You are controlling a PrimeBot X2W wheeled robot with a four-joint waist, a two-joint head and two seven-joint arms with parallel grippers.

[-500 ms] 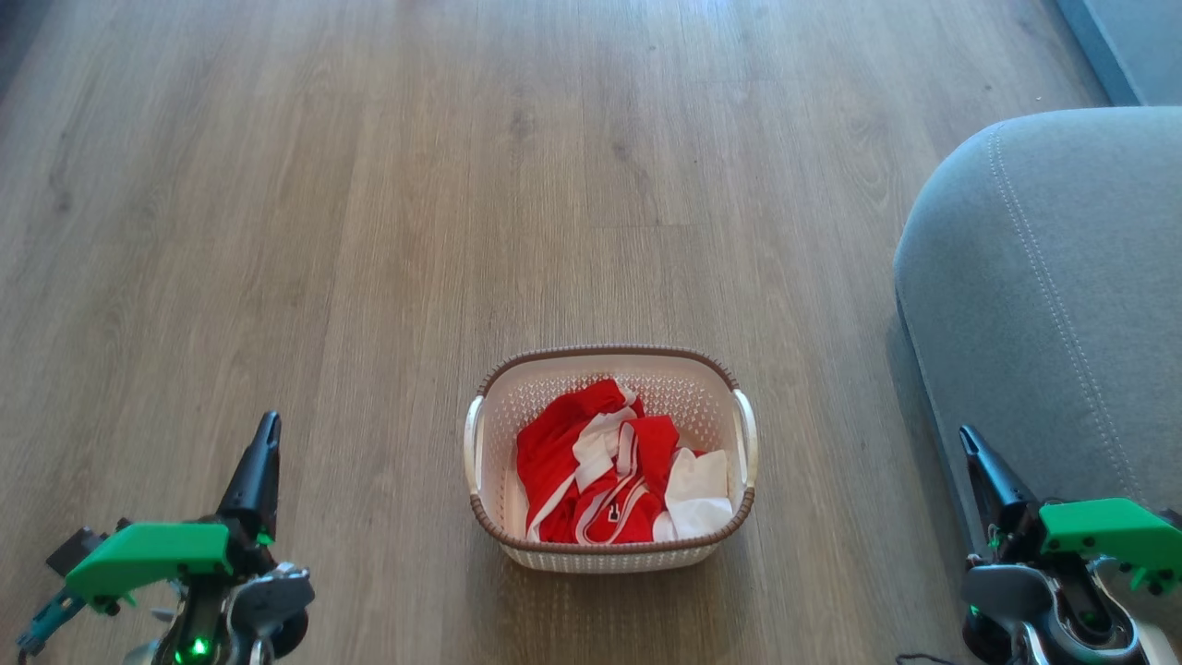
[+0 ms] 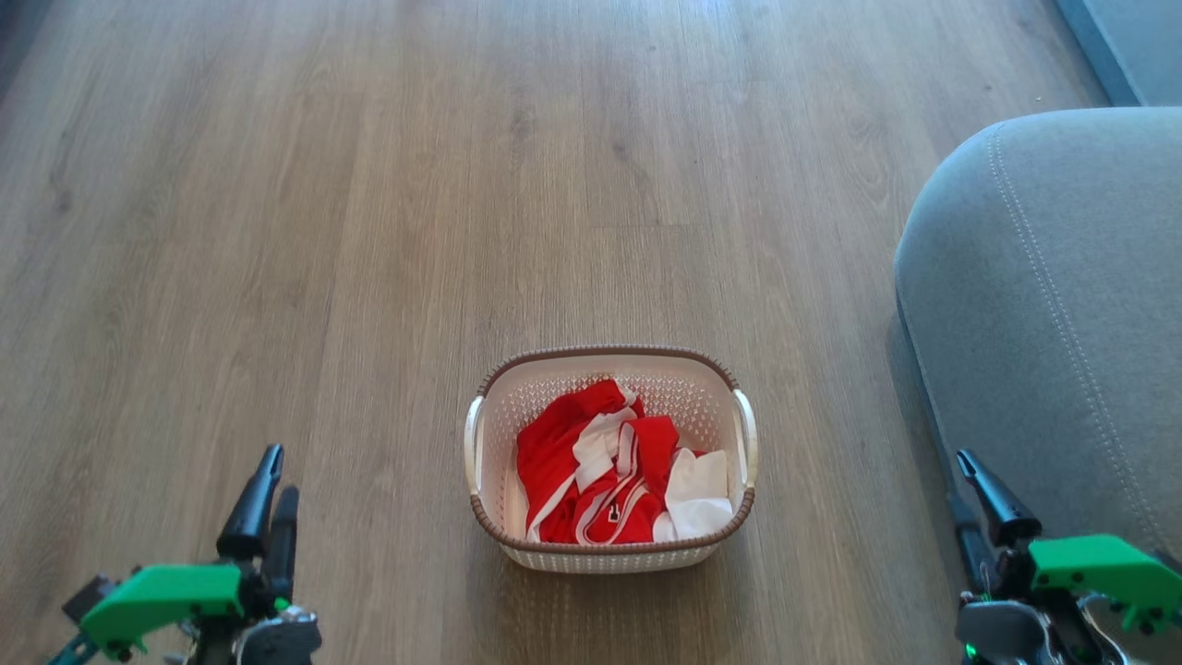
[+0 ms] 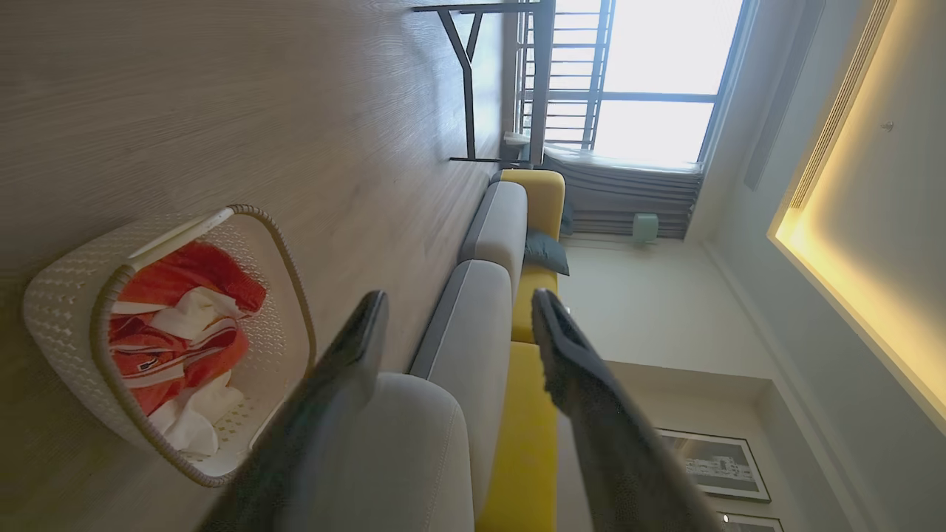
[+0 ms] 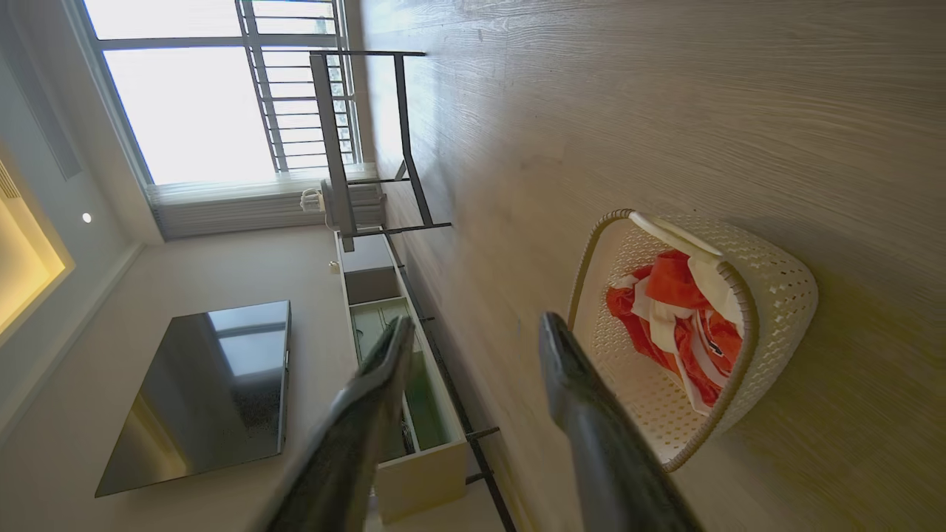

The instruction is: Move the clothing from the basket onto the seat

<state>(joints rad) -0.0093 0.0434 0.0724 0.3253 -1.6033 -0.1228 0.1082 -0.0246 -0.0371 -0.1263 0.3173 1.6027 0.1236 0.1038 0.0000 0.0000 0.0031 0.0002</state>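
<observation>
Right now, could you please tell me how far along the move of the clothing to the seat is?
Done: nothing yet; the visible part of the seat bears no garment. In hand: nothing; the left gripper and the right gripper stand open and empty, either side of the basket, apart from it. Left: everything; the red and white clothing lies heaped in the basket on the floor.
</observation>
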